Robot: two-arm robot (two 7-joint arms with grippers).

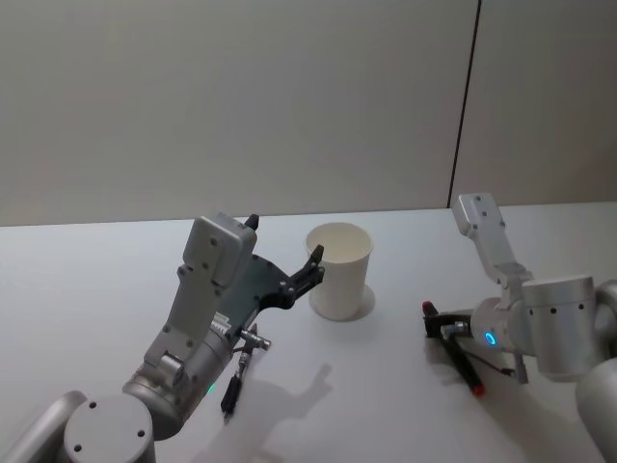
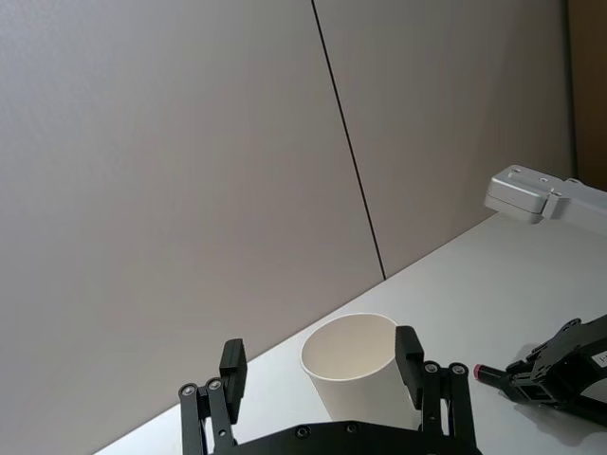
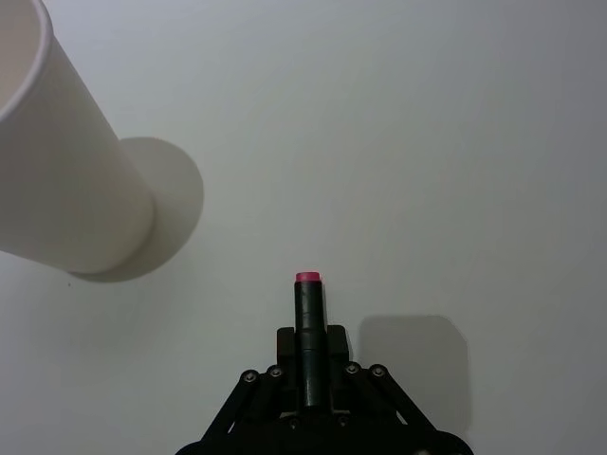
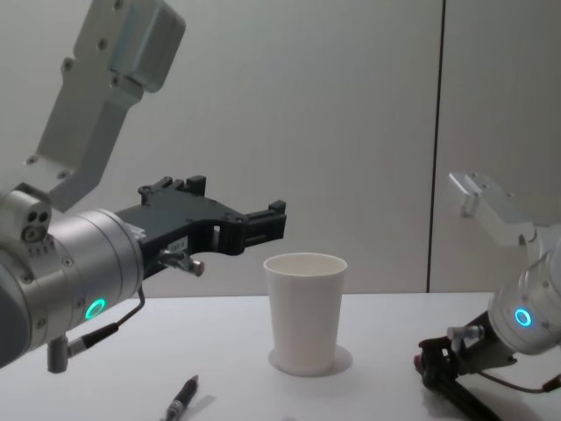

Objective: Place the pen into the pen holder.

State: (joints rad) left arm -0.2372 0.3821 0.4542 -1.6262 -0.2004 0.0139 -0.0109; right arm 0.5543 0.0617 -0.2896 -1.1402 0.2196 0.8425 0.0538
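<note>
Right hand (image 3: 309, 337) is clamped on the dark pink-tipped pen (image 3: 307, 299), low at the white table (image 1: 386, 405) right of the white paper cup (image 1: 339, 270), while my left hand (image 2: 321, 353) hovers spread wide facing it, I'd guess for steadying.

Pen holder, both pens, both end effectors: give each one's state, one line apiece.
left end effector: open, raised by pen holder.
right end effector: shut on red-tipped pen.
pen holder: upright, no pen in it.
red-tipped pen: held by right end effector.
other pen: loose on the table.
</note>
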